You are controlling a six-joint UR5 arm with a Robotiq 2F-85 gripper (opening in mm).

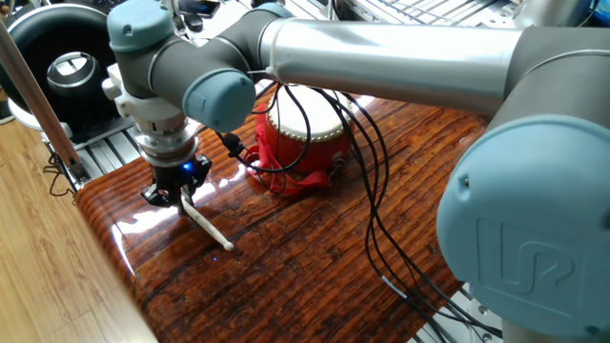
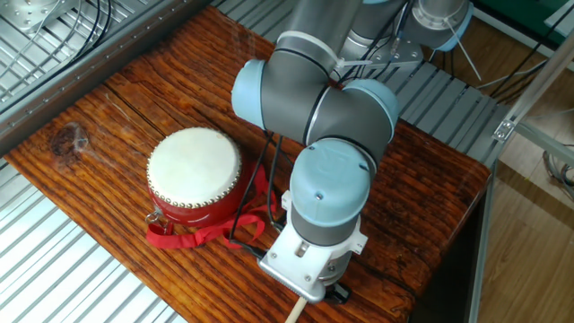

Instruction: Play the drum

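The red drum [image 1: 303, 133] with a cream skin top [image 2: 194, 164] stands on the wooden table [image 1: 315, 257], red ribbon loops [image 2: 193, 231] at its base. My gripper [image 1: 174, 197] is at the table's corner, well apart from the drum, pointing down. Its jaws are closed around the upper end of a pale wooden drumstick [image 1: 206, 226], whose far tip rests low on the table. In the other fixed view the wrist hides the gripper; only the stick's end [image 2: 295, 311] shows below it.
A large black ring-shaped device [image 1: 59, 67] stands beyond the table's corner. A wooden pole [image 1: 38, 90] leans at the left. Black cables [image 1: 376, 200] trail from the arm past the drum. Metal grating [image 2: 63, 260] borders the table.
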